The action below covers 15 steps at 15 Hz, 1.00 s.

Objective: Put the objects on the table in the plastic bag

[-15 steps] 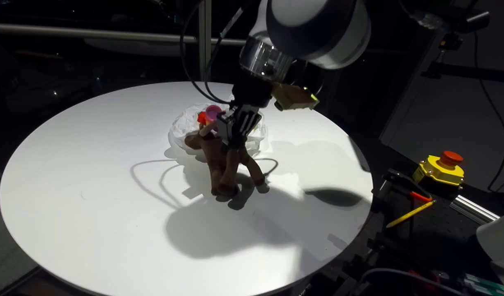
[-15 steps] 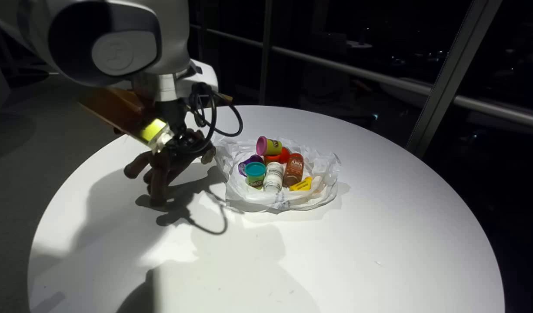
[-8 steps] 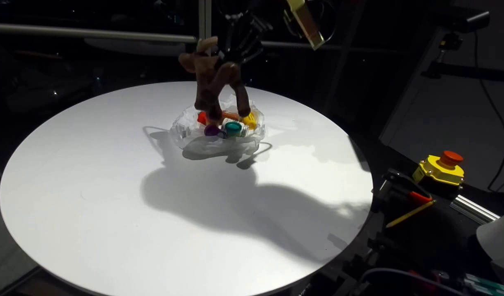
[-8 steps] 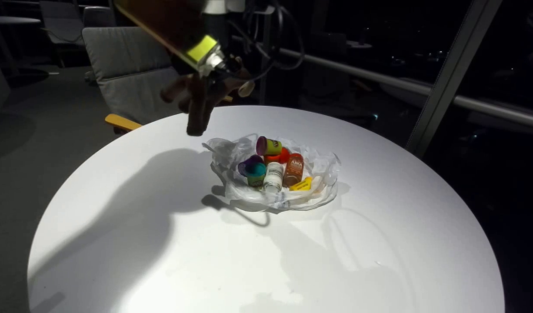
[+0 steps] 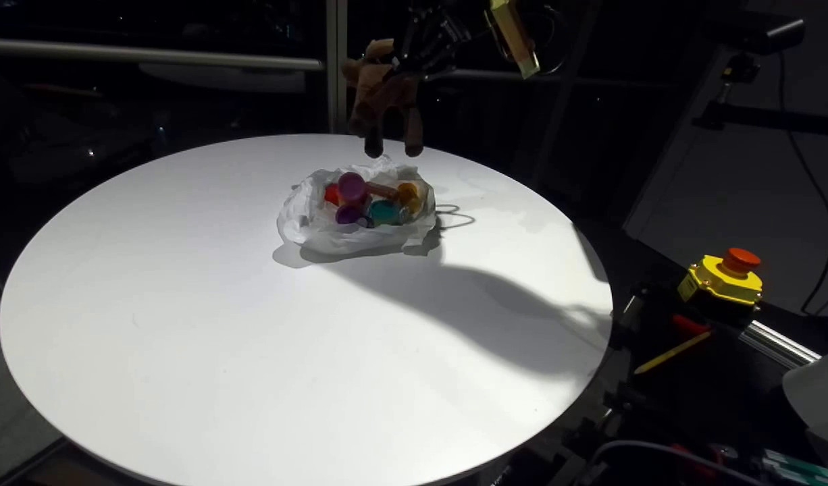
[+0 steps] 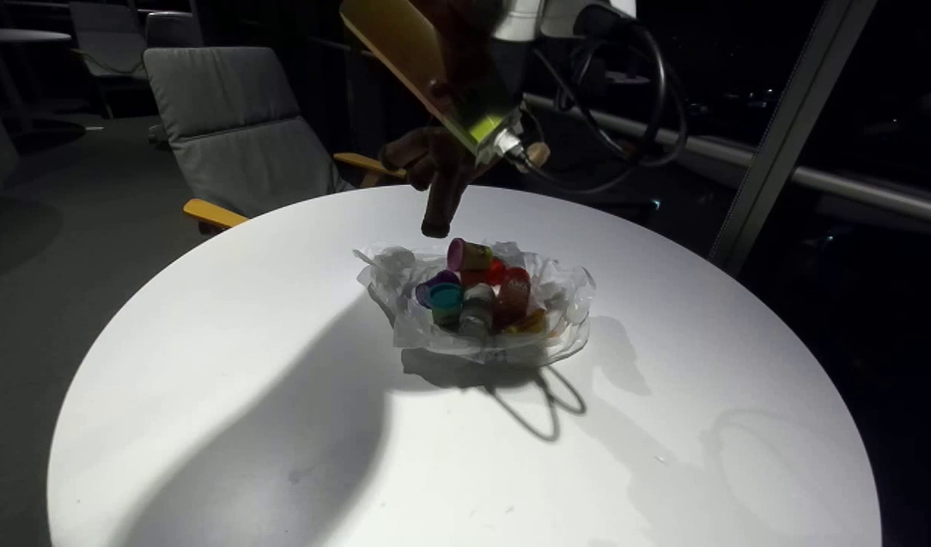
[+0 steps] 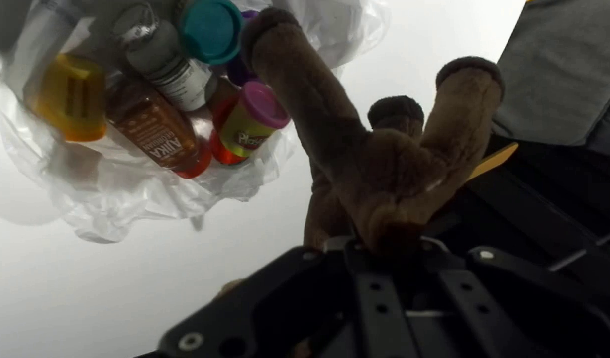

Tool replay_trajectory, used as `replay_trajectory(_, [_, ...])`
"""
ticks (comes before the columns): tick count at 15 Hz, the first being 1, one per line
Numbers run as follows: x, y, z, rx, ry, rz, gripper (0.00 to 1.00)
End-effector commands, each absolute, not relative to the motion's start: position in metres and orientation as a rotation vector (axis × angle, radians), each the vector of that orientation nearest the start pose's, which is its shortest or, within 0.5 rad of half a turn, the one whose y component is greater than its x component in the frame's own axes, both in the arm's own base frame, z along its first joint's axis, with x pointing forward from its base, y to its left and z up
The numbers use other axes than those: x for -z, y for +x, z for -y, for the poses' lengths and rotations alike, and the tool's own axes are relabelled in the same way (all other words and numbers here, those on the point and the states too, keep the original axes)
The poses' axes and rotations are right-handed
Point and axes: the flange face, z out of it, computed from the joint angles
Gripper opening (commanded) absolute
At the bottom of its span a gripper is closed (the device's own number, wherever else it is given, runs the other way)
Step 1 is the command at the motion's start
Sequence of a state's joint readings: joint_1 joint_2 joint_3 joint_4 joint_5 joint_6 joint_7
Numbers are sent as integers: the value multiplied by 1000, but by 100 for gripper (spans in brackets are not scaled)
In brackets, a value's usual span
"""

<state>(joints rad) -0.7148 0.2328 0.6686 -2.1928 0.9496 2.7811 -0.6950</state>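
Gripper: one, drawn together and clamped on the plush animal.
Plush animal: one, brown, hanging in the air above the table; three limb ends show in the wrist view, where the plastic bag lies toward 10 o'clock from it.
Plastic bag: one, lying open on the round white table, between 12 and 1 o'clock of its centre in an exterior view. Inside, with 12 at the bag's far rim in an exterior view:
Pink-lidded tub: one, at 12 o'clock, on its side.
Teal-lidded tub: one, at 9 o'clock, lid up.
Purple piece: one, at 10 o'clock, partly hidden.
White-labelled bottle: one, at 6 o'clock, close to the middle.
Brown bottle: one, at 3 o'clock, AJIKA on its label.
Yellow container: one, at 4 o'clock.
Red piece: at 1 o'clock, too hidden to count surely.
Grey chair: one just beyond the table's rim, between 10 and 11 o'clock in an exterior view.
Yellow box: one, with one red button, off the table at 3 o'clock in an exterior view.
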Motion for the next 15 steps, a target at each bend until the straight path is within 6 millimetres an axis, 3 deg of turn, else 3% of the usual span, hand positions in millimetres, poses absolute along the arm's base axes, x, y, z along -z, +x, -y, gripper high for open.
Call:
replay_trajectory(1, [-299, 579, 80, 705, -2558, -374, 9])
replay_trajectory(7, [-248, 582, 85, 680, -2576, -477, 9])
replay_trajectory(15, [-205, 594, 75, 600, -2555, -508, 10])
